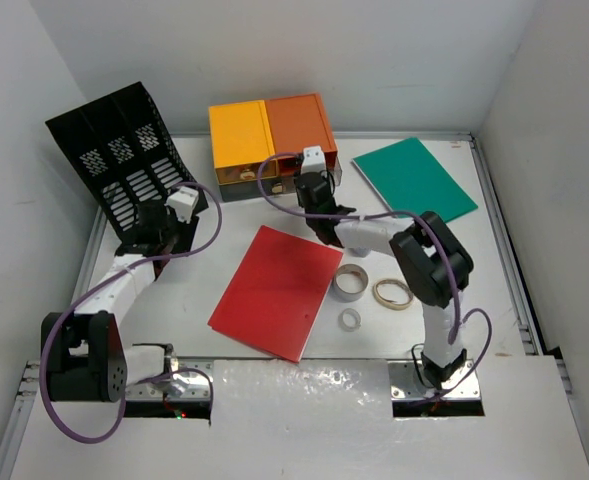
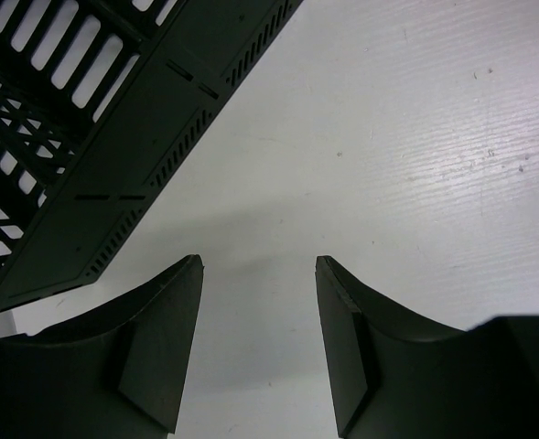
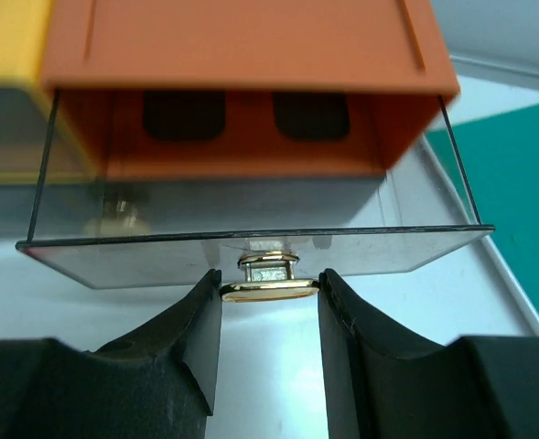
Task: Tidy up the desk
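Note:
The white desk (image 1: 494, 270) holds a yellow drawer box (image 1: 239, 130) and an orange drawer box (image 1: 299, 125) at the back. In the right wrist view the orange box (image 3: 242, 55) has its clear drawer (image 3: 159, 247) pulled out. My right gripper (image 3: 269, 293) is shut on the drawer's gold knob (image 3: 269, 289), with both fingertips touching it. It also shows in the top view (image 1: 312, 185). My left gripper (image 2: 260, 274) is open and empty over bare desk beside the black file rack (image 2: 86, 137), and it shows in the top view (image 1: 152, 232).
A red folder (image 1: 277, 290) lies mid-desk and a green folder (image 1: 414, 178) at the back right. Three tape rolls (image 1: 351, 282), (image 1: 392, 293), (image 1: 349, 319) lie right of the red folder. The black rack (image 1: 124, 150) stands at the back left. White walls enclose the desk.

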`<state>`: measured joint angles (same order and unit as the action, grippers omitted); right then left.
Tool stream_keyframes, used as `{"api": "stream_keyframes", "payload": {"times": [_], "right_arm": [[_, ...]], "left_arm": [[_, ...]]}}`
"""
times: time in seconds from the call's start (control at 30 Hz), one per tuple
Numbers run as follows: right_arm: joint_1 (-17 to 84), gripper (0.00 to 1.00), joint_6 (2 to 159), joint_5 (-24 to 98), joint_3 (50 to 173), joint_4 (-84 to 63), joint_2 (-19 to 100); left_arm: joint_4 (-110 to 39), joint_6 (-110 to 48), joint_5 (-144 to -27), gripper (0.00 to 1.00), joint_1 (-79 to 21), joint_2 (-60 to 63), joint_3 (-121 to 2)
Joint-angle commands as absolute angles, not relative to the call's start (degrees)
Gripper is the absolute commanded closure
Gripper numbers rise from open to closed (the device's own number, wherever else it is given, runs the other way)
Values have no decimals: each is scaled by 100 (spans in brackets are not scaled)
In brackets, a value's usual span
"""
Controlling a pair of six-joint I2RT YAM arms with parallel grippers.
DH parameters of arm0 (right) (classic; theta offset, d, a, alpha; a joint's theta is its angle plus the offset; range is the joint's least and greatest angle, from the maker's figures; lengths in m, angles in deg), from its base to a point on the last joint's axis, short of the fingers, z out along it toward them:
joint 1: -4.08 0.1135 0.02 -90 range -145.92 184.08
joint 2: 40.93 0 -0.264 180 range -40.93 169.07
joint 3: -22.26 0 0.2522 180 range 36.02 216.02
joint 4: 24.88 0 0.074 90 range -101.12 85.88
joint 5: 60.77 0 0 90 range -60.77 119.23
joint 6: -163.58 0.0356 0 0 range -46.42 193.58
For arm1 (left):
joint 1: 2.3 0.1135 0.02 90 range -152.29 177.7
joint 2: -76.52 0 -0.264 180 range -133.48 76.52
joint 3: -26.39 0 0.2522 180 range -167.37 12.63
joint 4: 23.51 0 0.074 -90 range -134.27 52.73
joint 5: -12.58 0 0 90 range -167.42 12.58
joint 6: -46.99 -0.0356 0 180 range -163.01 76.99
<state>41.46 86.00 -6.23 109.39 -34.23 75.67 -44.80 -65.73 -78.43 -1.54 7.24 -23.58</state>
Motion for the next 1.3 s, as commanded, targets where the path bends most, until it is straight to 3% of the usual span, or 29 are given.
{"api": "stream_keyframes", "payload": {"times": [0.0, 0.37, 0.43, 0.47, 0.57, 0.6, 0.8, 0.9, 0.93, 0.97, 1.03, 1.07, 1.1, 1.13, 1.27], "right_arm": [[4389, 100, 8808, -874, 10118, -3870, 6877], [4960, 99, 9247, -725, 8657, -3626, 5743], [5030, 89, 9326, -628, 8472, -3485, 5550], [5057, 72, 9327, -584, 8393, -3415, 5497], [5083, 55, 9256, -312, 8392, -3257, 5303], [5083, 41, 9230, -241, 8418, -3126, 5251], [5092, 16, 8959, 198, 8322, -2607, 4557], [5075, 13, 8791, -10, 8278, -1983, 4126], [5057, 18, 8730, -151, 8243, -1860, 4021], [5022, 35, 8694, -283, 8086, -1719, 3802], [4759, 100, 8877, -486, 7840, -1665, 3555], [4602, 100, 9122, -348, 7534, -1744, 3275], [4226, 92, 9246, -146, 7374, -1805, 3142], [4039, 53, 9352, 282, 7094, -1902, 3028], [3388, 10, 9450, 551, 6855, -2104, 2842]], "left_arm": [[-4360, -6630, -7829, 49, -98, 752, -2569], [-4518, -6630, -7909, 49, -106, 910, -2613], [-4527, -6630, -7926, 49, -98, 945, -2613], [-4536, -6630, -7926, 49, -98, 954, -2613], [-4553, -6630, -7944, 49, -98, 954, -2622], [-4562, -6630, -7961, 49, -98, 954, -2622], [-4615, -6639, -7996, 49, -98, 954, -2640], [-4624, -6630, -8005, 49, -106, 954, -2640], [-4624, -6630, -8005, 49, -106, 954, -2640], [-4632, -6630, -8005, 49, -106, 946, -2648], [-4641, -6639, -8005, 49, -106, 954, -2657], [-4641, -6639, -8005, 49, -98, 963, -2657], [-4641, -6630, -8014, 49, -98, 963, -2649], [-4641, -6630, -8005, 49, -98, 972, -2648], [-4668, -6622, -8005, 49, -98, 990, -2648]]}}
